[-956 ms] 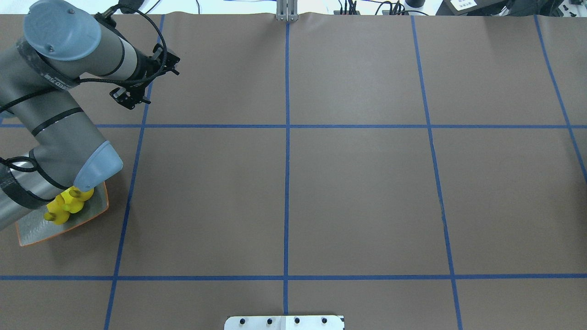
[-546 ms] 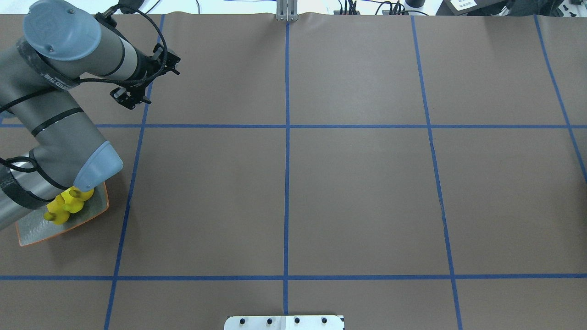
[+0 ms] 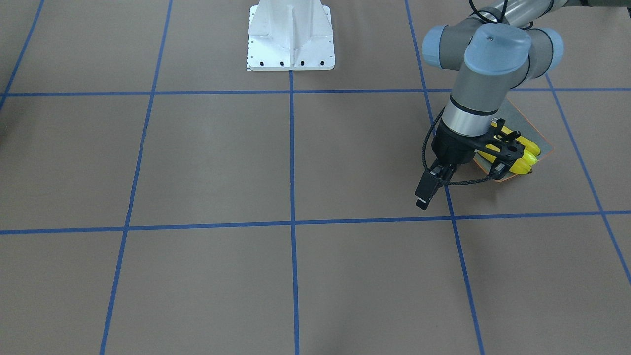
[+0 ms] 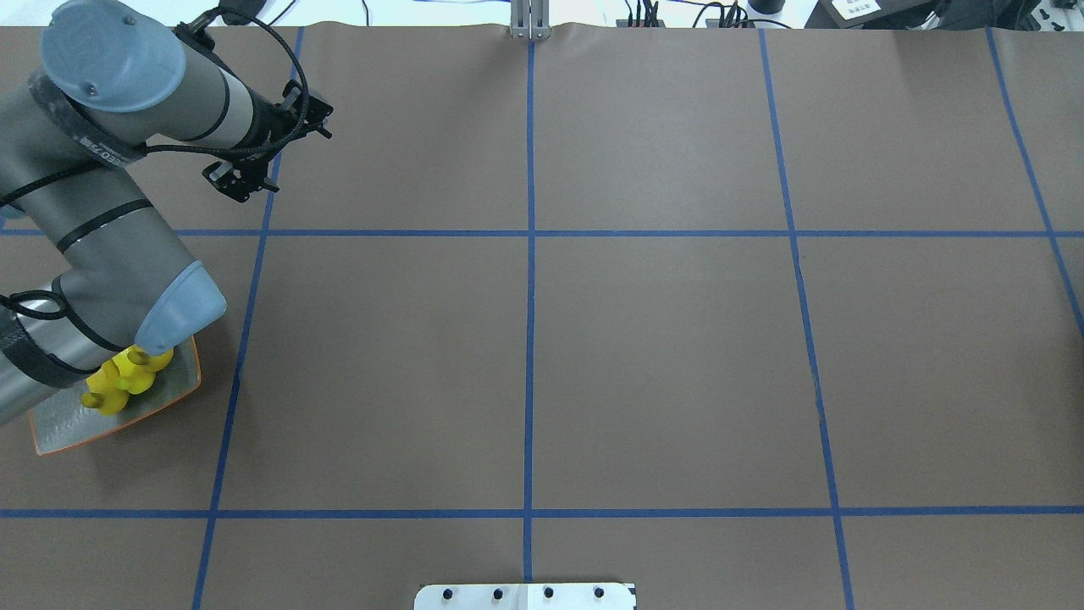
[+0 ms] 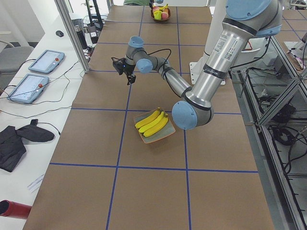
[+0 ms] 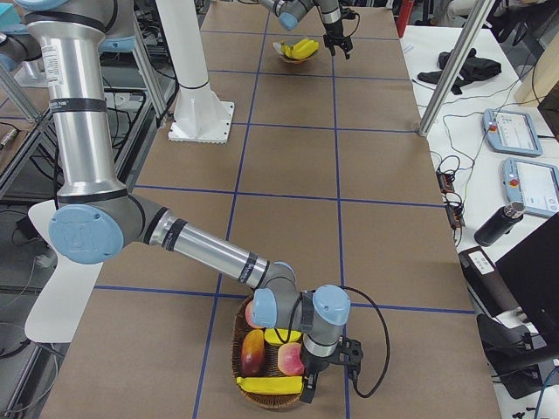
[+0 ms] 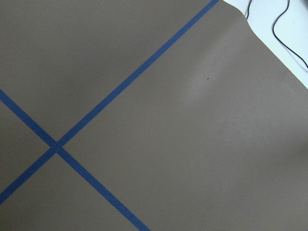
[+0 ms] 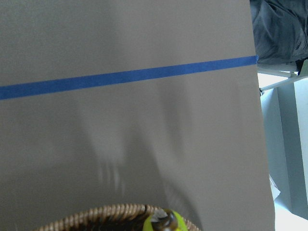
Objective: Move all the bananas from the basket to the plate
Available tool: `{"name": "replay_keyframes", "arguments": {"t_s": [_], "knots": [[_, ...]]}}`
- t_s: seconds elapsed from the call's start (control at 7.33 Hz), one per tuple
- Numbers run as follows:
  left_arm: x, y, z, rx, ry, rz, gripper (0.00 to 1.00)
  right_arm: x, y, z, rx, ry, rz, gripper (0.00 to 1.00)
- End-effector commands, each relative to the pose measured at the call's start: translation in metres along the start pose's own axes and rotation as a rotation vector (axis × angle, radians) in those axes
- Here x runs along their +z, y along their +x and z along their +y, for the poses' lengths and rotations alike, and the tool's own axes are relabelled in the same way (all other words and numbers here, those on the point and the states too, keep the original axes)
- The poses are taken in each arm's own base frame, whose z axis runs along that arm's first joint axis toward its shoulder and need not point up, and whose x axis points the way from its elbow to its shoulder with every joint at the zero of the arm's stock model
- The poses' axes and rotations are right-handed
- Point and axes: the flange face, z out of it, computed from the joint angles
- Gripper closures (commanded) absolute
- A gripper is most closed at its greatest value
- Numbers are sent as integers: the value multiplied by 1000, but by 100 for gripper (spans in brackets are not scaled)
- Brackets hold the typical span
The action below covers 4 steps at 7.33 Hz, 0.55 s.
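Three yellow bananas [image 5: 152, 124] lie side by side on the grey-green plate [image 5: 166, 137], which the left arm partly covers in the overhead view [image 4: 59, 428]. My left gripper [image 3: 423, 197] hangs over bare table just beyond the plate [image 3: 523, 118], holding nothing I can see; it is open. At the table's other end, the wicker basket [image 6: 249, 397] holds two more bananas [image 6: 266, 384] among red and yellow fruit. My right gripper [image 6: 307, 390] reaches down at the basket's edge; it is open, though I cannot tell whether it is moving. The right wrist view shows the basket rim [image 8: 106, 212] and one banana tip [image 8: 166, 222].
The white robot base [image 3: 291, 34] stands at the table's middle edge. Blue tape lines cross the brown table [image 4: 660, 356]. A side bench with tablets [image 5: 45, 61] and cables runs along the far long edge. A vertical metal post stands at that edge.
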Motion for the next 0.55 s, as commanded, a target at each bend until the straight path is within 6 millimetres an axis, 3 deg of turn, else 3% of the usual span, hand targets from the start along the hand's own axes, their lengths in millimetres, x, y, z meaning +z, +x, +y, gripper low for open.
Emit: {"name": "replay_keyframes", "arguments": {"t_s": [0.0, 0.27, 0.41], "knots": [[-1, 0, 1, 0, 0, 2, 0, 2, 0, 1, -1, -5, 0, 12], [-1, 0, 1, 0, 0, 2, 0, 4, -1, 1, -2, -8, -1, 18], [-1, 0, 0, 1, 0, 1, 0, 4, -2, 1, -3, -8, 0, 28]]}}
